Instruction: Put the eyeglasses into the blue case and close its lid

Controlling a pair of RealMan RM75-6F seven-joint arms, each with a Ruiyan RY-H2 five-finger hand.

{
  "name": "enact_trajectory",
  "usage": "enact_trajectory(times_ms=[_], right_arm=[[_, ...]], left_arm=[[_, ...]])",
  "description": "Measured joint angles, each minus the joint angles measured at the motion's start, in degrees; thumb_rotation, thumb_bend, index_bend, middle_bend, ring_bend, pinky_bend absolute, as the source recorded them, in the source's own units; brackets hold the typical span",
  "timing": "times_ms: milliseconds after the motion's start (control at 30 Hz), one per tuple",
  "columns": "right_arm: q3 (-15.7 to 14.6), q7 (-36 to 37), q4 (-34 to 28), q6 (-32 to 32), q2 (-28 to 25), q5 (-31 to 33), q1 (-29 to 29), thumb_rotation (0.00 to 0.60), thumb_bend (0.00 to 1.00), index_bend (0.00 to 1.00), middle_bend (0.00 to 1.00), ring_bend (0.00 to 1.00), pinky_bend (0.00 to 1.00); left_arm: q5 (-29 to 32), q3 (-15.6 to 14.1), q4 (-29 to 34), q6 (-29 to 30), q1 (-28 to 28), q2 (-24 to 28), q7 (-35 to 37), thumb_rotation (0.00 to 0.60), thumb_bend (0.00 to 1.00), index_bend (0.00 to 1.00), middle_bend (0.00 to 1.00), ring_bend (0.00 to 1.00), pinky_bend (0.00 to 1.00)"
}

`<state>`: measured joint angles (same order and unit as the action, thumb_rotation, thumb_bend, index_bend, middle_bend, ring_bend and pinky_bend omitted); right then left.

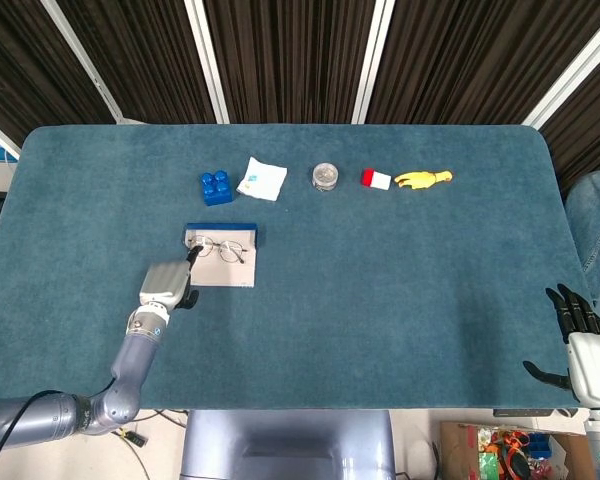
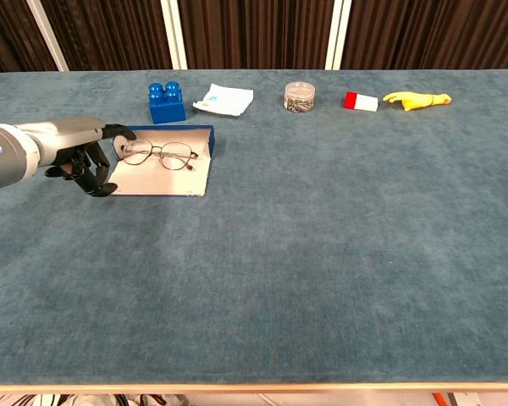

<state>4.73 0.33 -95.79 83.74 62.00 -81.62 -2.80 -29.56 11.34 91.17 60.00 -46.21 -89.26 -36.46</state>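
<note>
Eyeglasses with thin wire rims lie on the pale inner face of the open blue case, toward its far end near the raised blue edge, on the left part of the counter. They look light and springy, and I would guess easily bent: lenses smear and the fine arms could twist under a hard squeeze, so any nudge to seat them ought to fall on the bridge or the rim, not on the glass. The case looks stiff and flat, light enough to slide on the felt when pushed, so the lid would best be taken at its free edge and folded over while something steadies the base. The left hand hovers just beside the case's left edge, fingers curled loosely downward and holding nothing; whether it touches the case I cannot tell. The right hand sits well apart at the counter's near right corner, fingers spread and empty. Along the far side stand a blue toy brick, a white packet and a small clear jar.
</note>
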Motion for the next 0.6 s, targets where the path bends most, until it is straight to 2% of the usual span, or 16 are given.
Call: enact_trajectory(times_ms=[600], right_arm=[[0.07, -0.03, -0.21, -0.15, -0.13, 0.3, 0.0, 0.6, 0.04, 0.01, 0.0, 0.05, 0.19]], left_arm=[[3.28, 0.72, -8.14, -2.53, -3.33, -5.53, -0.53, 0.6, 0.41, 0.04, 0.72, 0.82, 0.88]])
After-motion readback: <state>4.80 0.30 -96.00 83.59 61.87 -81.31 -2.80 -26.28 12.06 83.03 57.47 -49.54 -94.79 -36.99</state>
